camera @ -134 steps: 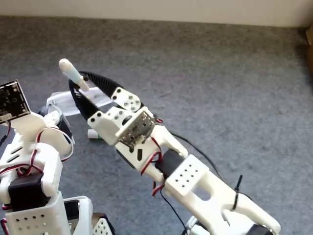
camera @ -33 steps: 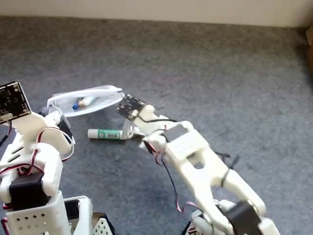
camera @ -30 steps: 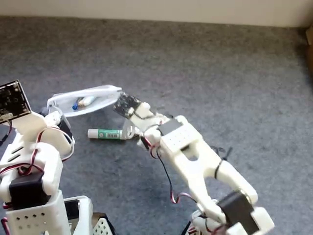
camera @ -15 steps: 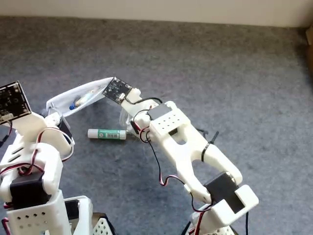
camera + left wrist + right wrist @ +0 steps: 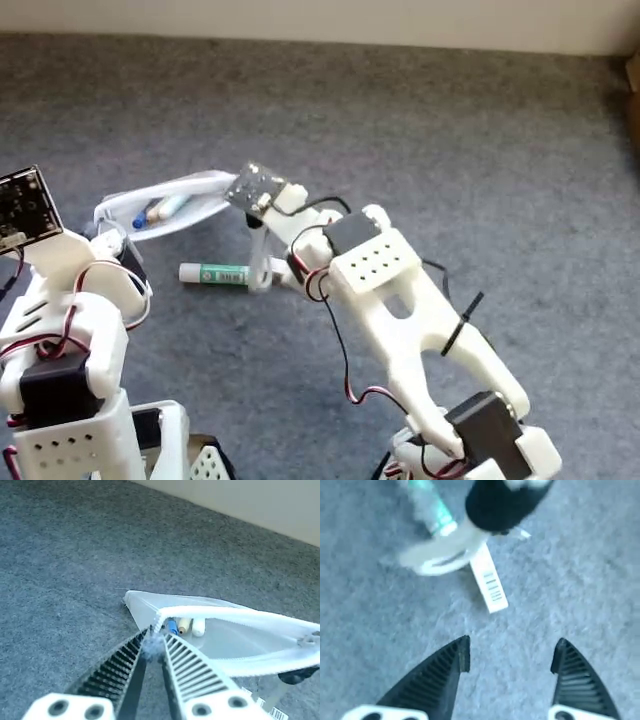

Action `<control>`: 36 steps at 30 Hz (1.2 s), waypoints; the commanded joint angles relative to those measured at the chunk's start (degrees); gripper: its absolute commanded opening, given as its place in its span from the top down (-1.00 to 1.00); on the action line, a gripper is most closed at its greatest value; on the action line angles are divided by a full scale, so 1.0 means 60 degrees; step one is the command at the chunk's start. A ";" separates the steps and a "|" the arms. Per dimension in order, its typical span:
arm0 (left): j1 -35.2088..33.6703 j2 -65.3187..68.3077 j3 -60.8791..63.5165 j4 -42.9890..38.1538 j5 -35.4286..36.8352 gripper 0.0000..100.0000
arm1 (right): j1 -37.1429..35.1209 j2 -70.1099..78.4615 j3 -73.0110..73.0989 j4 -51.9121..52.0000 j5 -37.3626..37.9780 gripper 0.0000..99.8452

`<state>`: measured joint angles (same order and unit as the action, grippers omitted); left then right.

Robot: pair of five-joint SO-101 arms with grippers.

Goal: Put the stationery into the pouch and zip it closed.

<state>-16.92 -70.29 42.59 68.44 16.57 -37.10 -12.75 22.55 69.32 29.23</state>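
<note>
Now right end effector (image 5: pixel 512 650) spread open, empty: pen released, arm swung back down over glue stick (image 5: pixel 215 273) on tabletop (image 5: pixel 450 150). Left end effector (image 5: pixel 157 641) clamps corner of pouch (image 5: pixel 170 205); pens (image 5: pixel 184 626) inside. Glue stick remains, zip undone.

No word or number can be read; only two printed pieces show.
A white barcode tag (image 5: pixel 490 582) lies flat on the grey table just past the right end of the tube (image 5: pixel 170 205). It carries black bars with a row of small digits beside them, all too fine to make out. Its corner, also with bars, shows in the left wrist view (image 5: pixel 276 711). The tube (image 5: pixel 217 273), lying on the table just near of the pouch, has a green and white label whose print is too small to read.
</note>
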 commanded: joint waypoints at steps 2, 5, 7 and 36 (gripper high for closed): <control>-0.0608 -0.0007 -0.0168 -0.0396 0.0352 0.99 | 0.0110 -0.0535 0.0462 0.0095 0.0161 0.48; -0.1326 0.0051 -0.0139 -0.0703 0.0659 0.99 | 0.0081 -0.0476 0.1223 -0.1077 0.0176 0.47; -0.1648 0.0051 -0.0110 -0.0850 0.0689 0.99 | 0.0066 -0.0476 0.1722 -0.2088 0.0190 0.47; -0.2894 -0.0022 -0.0095 -0.0996 0.0703 0.99 | -0.0608 0.5121 -0.1678 -0.3597 0.0777 0.48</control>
<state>-33.89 -70.11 42.59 64.04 20.26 -40.09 16.70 16.66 48.66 33.36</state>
